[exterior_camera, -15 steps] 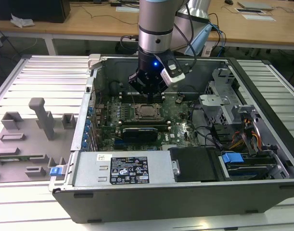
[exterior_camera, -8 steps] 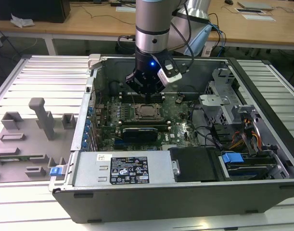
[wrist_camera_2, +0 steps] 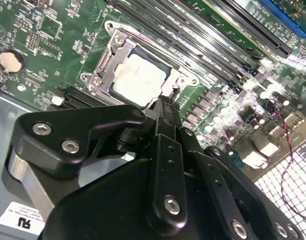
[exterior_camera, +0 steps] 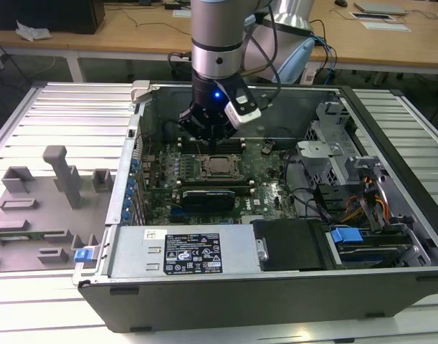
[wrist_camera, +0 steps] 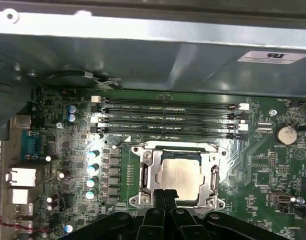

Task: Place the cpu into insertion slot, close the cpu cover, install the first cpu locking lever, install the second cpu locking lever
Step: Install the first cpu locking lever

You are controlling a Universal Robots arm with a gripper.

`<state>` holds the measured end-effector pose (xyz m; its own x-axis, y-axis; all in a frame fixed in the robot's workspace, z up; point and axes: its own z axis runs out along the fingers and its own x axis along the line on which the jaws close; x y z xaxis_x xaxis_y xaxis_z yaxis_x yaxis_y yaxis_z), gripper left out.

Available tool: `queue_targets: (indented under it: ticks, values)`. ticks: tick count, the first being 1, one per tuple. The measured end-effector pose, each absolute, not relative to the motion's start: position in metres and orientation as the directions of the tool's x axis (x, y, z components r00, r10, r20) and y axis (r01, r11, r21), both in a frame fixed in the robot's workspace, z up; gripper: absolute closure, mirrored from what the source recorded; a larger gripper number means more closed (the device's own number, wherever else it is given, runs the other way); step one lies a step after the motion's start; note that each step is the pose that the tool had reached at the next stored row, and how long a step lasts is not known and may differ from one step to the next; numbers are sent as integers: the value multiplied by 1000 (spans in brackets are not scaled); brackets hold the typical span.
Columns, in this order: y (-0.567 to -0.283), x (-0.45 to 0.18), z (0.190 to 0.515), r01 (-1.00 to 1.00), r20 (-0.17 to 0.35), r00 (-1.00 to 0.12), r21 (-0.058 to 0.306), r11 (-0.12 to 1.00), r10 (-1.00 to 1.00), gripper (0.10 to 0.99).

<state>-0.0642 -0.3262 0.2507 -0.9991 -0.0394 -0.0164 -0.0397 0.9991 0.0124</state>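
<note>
Hovering with its fingers pressed together on nothing, the gripper [wrist_camera: 165, 196] hangs just over the near edge of the cpu cover [wrist_camera: 144, 172], which appears to lie down around the cpu [wrist_camera: 180, 174]. The cpu sits just beyond the tips, seated in the insertion slot [wrist_camera: 157, 175]. Whether either locking lever is latched I cannot tell. The likely danger is an off-line push: the tips could skid off a thin lever and strike the cpu or gouge the motherboard [wrist_camera: 253, 160] beside it, or a half-hooked lever could spring up.

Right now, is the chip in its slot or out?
In. The cpu lies flat inside the slot, with the cover framing it.
</note>
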Motion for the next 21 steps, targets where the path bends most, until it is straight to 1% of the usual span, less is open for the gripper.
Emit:
queue_targets:
  ticks: [7,10,12,15,16,17,18,21]
  values:
    - [-326,-90,251,-40,-20,-999,13,999,-39,980]
    - [-326,-97,251,-40,-24,-999,21,999,-39,980]
    - [-326,-100,251,-40,-27,-999,33,999,-39,980]
    - [-326,-105,251,-40,-36,-999,66,997,-38,980]
    - [-326,-107,251,-41,-42,-998,89,995,-37,980]
    - [-326,-109,251,-41,-49,-998,121,992,-36,980]
    - [-326,-110,251,-42,-52,-998,138,990,-35,980]
    - [-326,-114,251,-43,-60,-998,168,985,-33,980]
